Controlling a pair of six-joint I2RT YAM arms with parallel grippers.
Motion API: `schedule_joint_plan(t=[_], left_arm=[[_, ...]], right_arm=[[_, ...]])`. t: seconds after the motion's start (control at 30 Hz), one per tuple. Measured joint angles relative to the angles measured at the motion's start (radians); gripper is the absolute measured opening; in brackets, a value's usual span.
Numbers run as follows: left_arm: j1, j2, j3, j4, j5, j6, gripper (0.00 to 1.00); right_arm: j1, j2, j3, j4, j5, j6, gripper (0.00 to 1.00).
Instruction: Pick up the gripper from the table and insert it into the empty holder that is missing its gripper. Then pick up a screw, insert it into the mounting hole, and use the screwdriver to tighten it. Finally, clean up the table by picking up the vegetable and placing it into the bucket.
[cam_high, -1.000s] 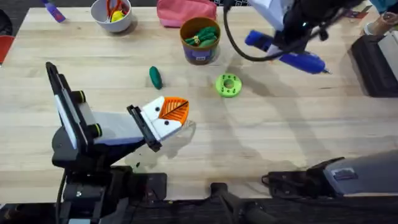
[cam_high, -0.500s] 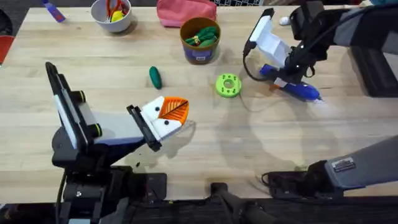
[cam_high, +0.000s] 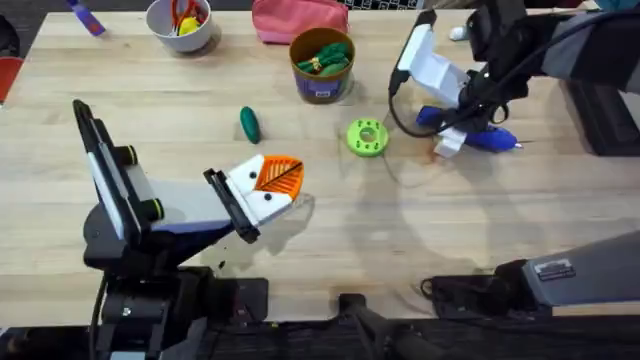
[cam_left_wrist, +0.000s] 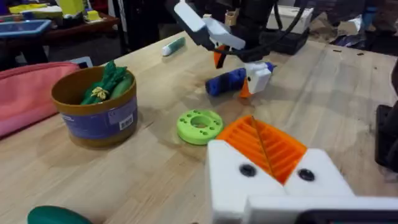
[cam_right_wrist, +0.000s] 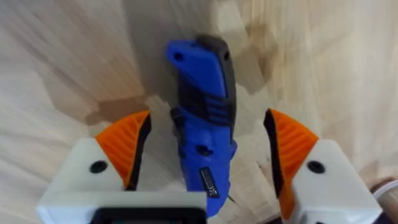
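Screwdriver (cam_right_wrist: 202, 143): lies flat on the table (cam_high: 400, 230), far right.
Left gripper (cam_high: 278, 185): near left, orange pads together, nothing held.
Vegetable (cam_high: 249, 124): loose, left of the green disc (cam_high: 366, 137).
Right gripper (cam_right_wrist: 202, 155): wide open, straddling the screwdriver, not gripping.
Handling: looks rigid, smooth, likely to roll; best pinched across its thick mid-body.
Bucket (cam_high: 322, 65): farthest.

The screwdriver (cam_right_wrist: 204, 143) is showing bright blue with a black grip strip; the right gripper (cam_right_wrist: 205, 149) is wearing white fingers with orange ribbed pads; the bucket (cam_high: 321, 66) is showing orange-brown with a dark blue label band; the vegetable (cam_high: 249, 124) is showing dark green; the disc (cam_high: 367, 137) is glowing bright green; the table (cam_high: 400, 220) is showing pale wood grain.
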Motion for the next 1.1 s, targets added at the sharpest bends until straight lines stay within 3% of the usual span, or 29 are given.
schedule_joint_plan(t=[0.07,0.1,0.27,0.3,0.53,0.67,0.77,0.87,0.97,1.1], left_arm=[[0.000,0.000,0.000,0.000,0.000,0.000,0.027],[0.000,0.000,0.000,0.001,-0.001,0.004,0.131],[0.000,0.000,0.000,0.001,-0.004,0.004,0.895],[0.000,0.000,0.000,0.001,-0.004,0.004,0.972],[0.000,0.000,0.000,0.005,-0.013,0.003,0.999],[0.000,0.000,-0.002,0.042,-0.066,-0.016,0.994],[0.000,0.000,0.000,0.074,-0.175,-0.094,0.992],[0.000,0.001,0.030,0.020,-0.302,-0.144,0.990],[0.000,0.042,0.143,-0.119,-0.417,-0.146,0.988],[0.000,0.207,0.382,-0.332,-0.563,-0.117,0.987]], right_arm=[[0.030,-0.033,-0.004,0.000,0.000,0.017,0.989],[0.046,-0.058,-0.006,0.000,-0.001,0.028,0.989],[0.129,-0.238,-0.007,0.003,-0.031,0.111,0.990],[0.145,-0.278,-0.007,0.005,-0.046,0.138,0.990],[0.239,-0.441,-0.007,0.034,-0.129,0.351,0.991],[0.291,-0.511,-0.007,0.034,-0.146,0.519,0.991],[0.309,-0.569,-0.007,0.014,-0.150,0.687,0.992],[0.307,-0.629,-0.007,-0.027,-0.151,0.842,0.992],[0.295,-0.681,-0.007,-0.067,-0.151,0.962,0.992],[0.274,-0.709,-0.007,-0.111,-0.151,1.045,0.992]])
